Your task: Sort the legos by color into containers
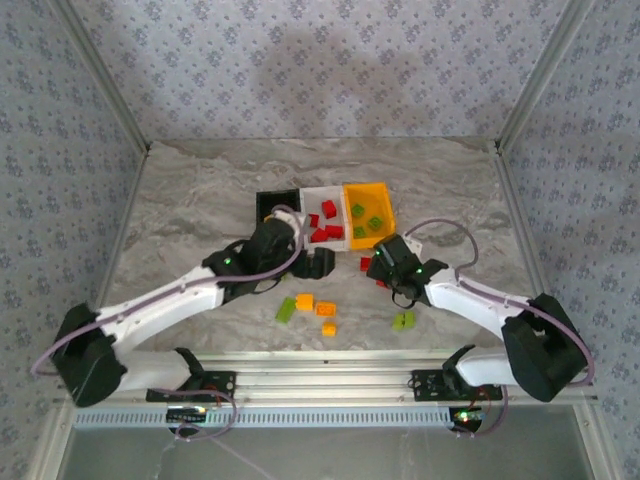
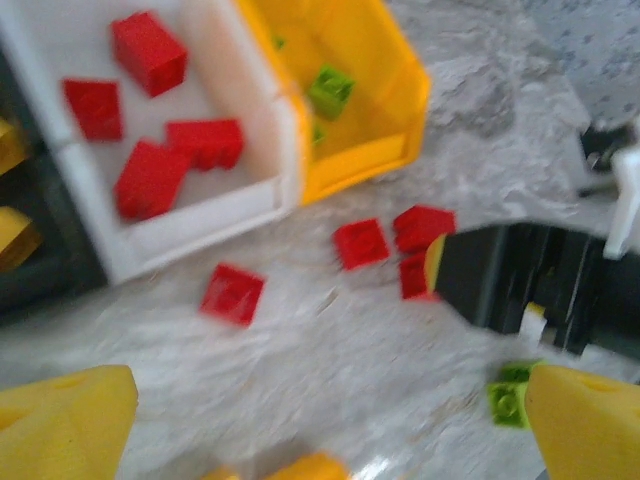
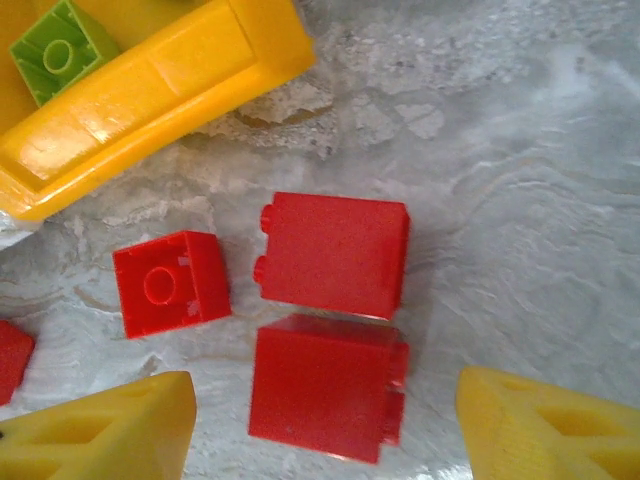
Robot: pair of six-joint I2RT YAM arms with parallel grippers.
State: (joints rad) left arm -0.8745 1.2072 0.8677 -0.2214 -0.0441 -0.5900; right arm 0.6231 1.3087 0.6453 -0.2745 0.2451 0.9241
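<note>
Red legos (image 3: pixel 333 254), blocky, studded.

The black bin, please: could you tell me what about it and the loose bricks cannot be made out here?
1. Black bin: top view, the left arm covers its near part; left wrist view, the frame edge cuts it. Contents uncountable.
2. Lime green brick: left wrist view, blurred, partly behind a finger of the left end effector.
3. Red brick at the left edge: right wrist view, cut off.
</note>
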